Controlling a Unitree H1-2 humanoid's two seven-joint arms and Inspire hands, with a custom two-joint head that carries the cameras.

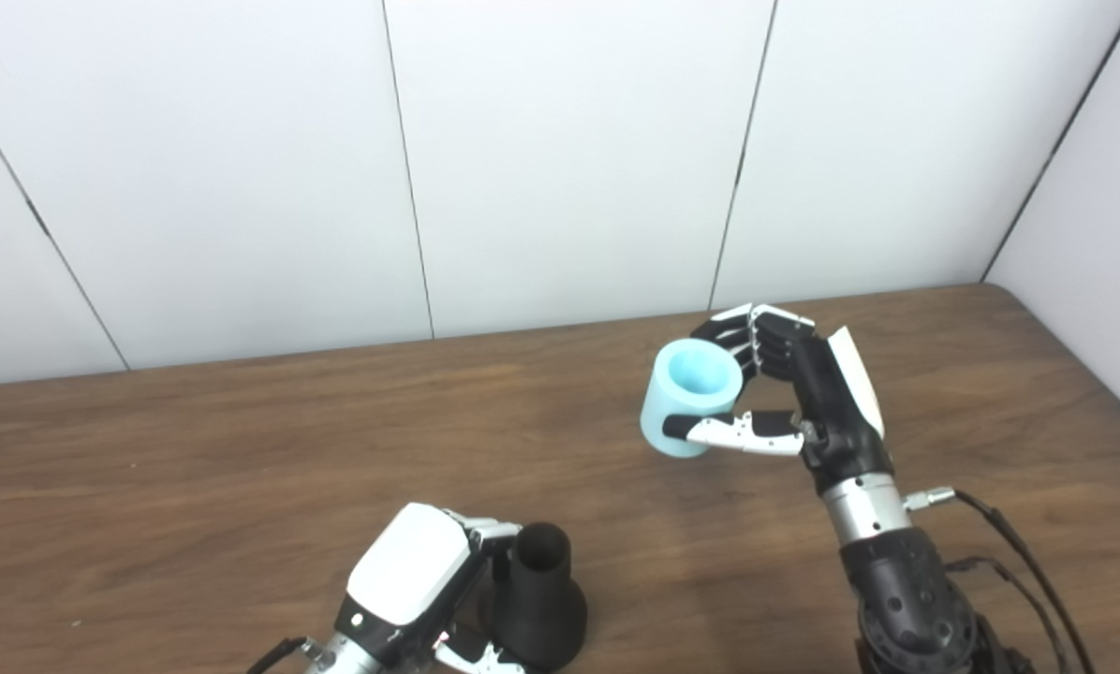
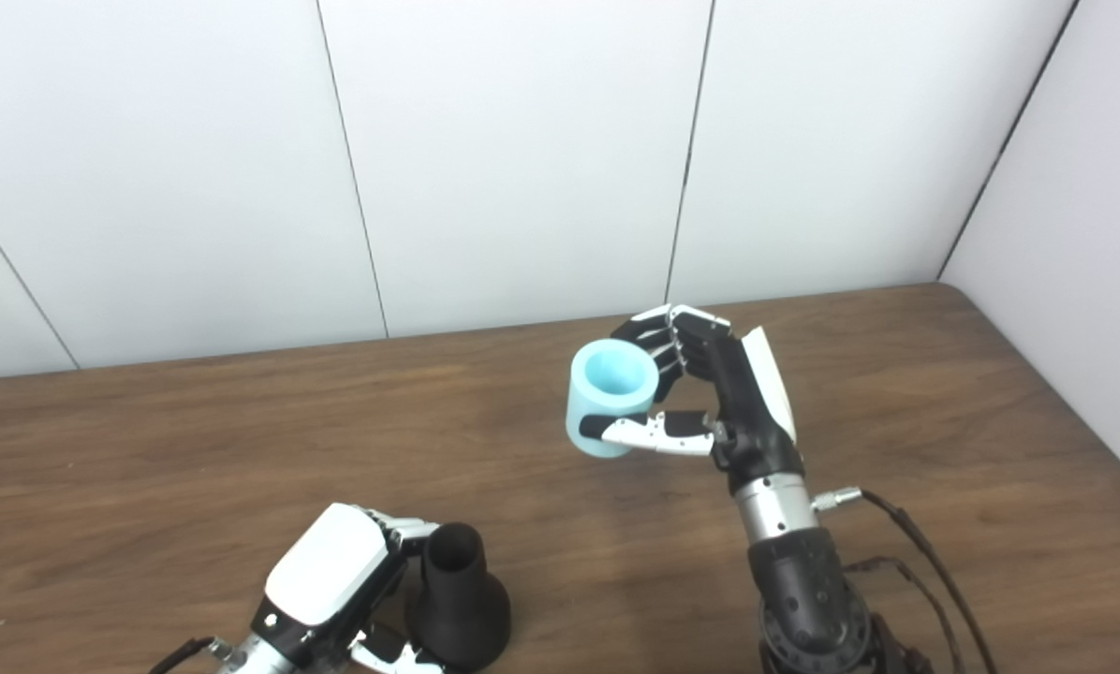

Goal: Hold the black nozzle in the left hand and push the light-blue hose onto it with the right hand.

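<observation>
Hose (image 1: 689,398), light-blue, short and thick-walled, gripped in right hand (image 1: 785,393) between thumb and curled fingers, raised above table (image 1: 195,468), open end up and tilted toward camera. Nozzle (image 1: 541,599), black, flared at base and narrow at open top, standing upright near front edge, clasped from its left by left hand (image 1: 420,580). Well apart, the two parts. Likely light and slightly yielding (foam or soft rubber, by the look), so best taken around mid-wall, clear of the end meant to slide on. Nozzle probably rigid; best held low on the flare, narrow neck left free. Bare wood between both hands; wall panels far behind, corner wall at right, cables trailing from right forearm.
</observation>
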